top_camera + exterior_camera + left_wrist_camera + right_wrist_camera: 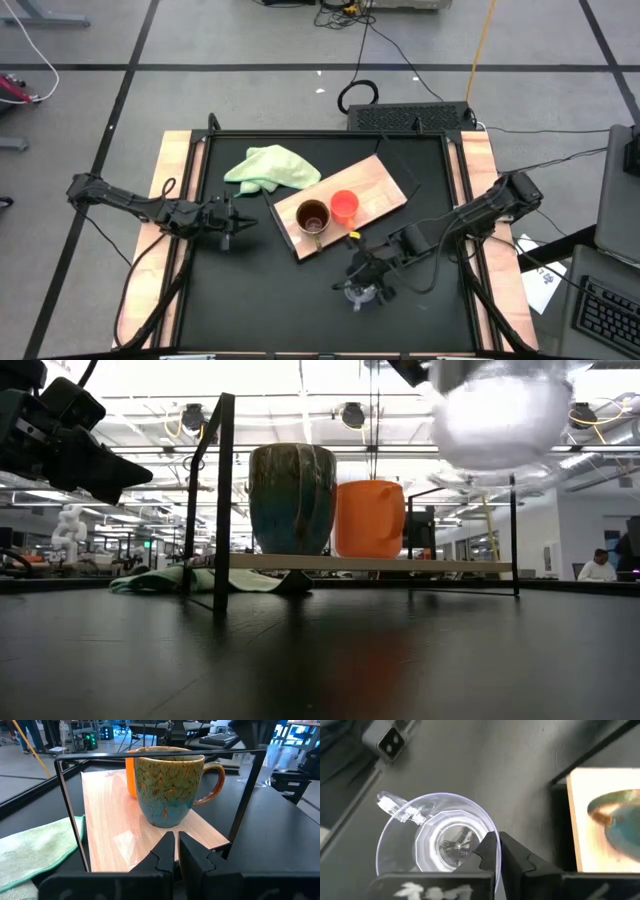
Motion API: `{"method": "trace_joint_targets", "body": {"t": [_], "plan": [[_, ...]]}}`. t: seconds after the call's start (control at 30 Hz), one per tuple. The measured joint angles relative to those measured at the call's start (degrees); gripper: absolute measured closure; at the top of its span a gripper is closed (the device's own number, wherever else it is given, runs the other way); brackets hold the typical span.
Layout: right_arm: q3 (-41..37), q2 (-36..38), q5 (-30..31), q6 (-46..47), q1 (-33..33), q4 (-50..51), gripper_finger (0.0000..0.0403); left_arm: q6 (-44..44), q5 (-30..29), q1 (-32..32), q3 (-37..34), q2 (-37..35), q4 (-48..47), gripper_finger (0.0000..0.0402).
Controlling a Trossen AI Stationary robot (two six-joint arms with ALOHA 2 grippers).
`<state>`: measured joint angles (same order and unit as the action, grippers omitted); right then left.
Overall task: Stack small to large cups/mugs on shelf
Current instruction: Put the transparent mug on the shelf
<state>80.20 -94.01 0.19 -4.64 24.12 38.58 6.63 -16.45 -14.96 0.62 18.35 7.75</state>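
The teal-and-brown mug [312,217] and the orange cup [344,205] stand upright side by side on the light-wood shelf [385,185], a board raised on a black wire frame [222,500]. My right gripper [366,284] is near the table's front, to the near right of the shelf, shut on the clear glass cup [435,840]. In the low view the glass cup [500,410] hangs high above the table. My left gripper [175,842] is shut and empty, left of the shelf, pointing at the mug [167,782]. My right gripper holds the glass cup by its rim [489,827], on the side away from the cup's handle [395,806]. One finger looks to be inside the cup and one outside. The fingers come from above, pointing down. The cup is upright, mouth up, lifted clear of the table.
A pale green cloth [270,168] lies on the table at the shelf's far left corner. Black frame rods [62,805] stand around the shelf board. Bare black tabletop [270,300] lies in front of the shelf.
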Motion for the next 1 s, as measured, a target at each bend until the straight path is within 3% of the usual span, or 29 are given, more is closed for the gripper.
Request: {"method": "trace_joint_targets", "body": {"t": [0.17,0.5,1.0], "plan": [[-1.9,0.1,0.0,-0.9,0.0,5.1,0.0402,0.2,0.0,0.0,0.0,0.0,0.1,0.0376],[-9.5,0.1,-0.3,-3.0,0.0,4.6,0.0403,1.1,-0.1,0.0,0.0,0.0,1.6,0.0376],[-15.4,0.3,-3.9,-3.6,0.0,-3.8,0.0403,1.4,-0.1,0.0,0.0,0.0,3.0,0.0376]]}}
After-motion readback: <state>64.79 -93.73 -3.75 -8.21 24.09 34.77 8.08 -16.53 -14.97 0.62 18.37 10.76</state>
